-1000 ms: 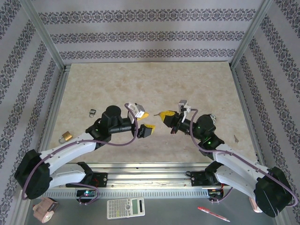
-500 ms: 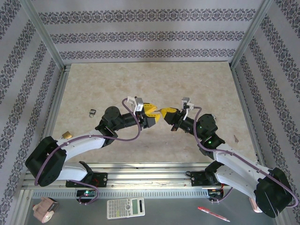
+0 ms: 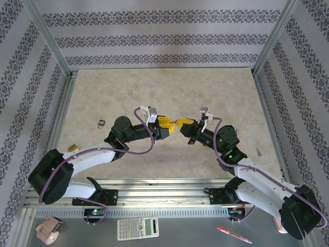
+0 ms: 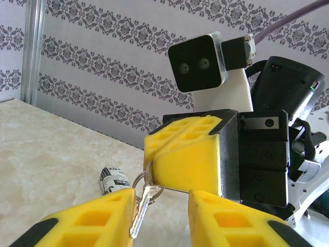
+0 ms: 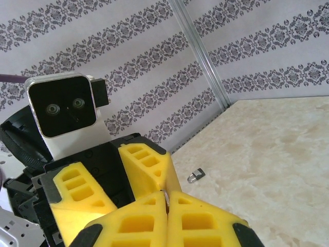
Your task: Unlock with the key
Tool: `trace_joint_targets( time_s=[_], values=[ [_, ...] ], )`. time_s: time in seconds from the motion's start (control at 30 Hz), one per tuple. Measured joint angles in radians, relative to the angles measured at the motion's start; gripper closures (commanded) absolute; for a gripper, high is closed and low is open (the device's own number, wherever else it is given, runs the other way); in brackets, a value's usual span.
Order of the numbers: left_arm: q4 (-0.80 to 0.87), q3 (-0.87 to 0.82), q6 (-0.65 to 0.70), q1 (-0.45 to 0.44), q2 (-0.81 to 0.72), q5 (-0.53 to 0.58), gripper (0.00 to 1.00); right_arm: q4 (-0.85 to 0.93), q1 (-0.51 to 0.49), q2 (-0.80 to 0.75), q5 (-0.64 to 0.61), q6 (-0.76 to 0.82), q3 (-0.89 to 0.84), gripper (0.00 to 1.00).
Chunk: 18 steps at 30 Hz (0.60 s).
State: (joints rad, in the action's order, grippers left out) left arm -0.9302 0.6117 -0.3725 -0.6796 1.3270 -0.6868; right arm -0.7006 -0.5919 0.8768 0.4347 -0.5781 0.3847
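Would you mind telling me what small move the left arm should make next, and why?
Probably close the left claw fully on the key: it hangs between those part-open fingers, its ring pinched by the shut right claw.

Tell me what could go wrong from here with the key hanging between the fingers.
The small silver key on a wire ring dangles from the shut right fingers; the left fingers stand apart with it near one side, so they may pinch it crooked.
Released too soon, it could drop onto the beige marbled table.
The brass padlock lies partly under the left arm, which might knock it.
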Motion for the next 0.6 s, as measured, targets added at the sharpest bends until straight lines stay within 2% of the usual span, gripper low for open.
trace_joint_targets(
  time_s=[0.13, 0.47, 0.6],
  values=[
    [0.000, 0.003, -0.003, 0.001, 0.004, -0.014, 0.74, 0.000, 0.000, -0.006, 0.001, 0.000, 0.000, 1.00],
    [0.001, 0.011, -0.008, 0.013, 0.008, -0.045, 0.99, -0.016, -0.006, -0.005, 0.017, -0.003, 0.000, 1.00],
    [0.000, 0.013, -0.010, 0.014, 0.010, -0.054, 1.00, -0.020, -0.006, -0.003, 0.018, -0.003, 0.000, 1.00]
  ],
)
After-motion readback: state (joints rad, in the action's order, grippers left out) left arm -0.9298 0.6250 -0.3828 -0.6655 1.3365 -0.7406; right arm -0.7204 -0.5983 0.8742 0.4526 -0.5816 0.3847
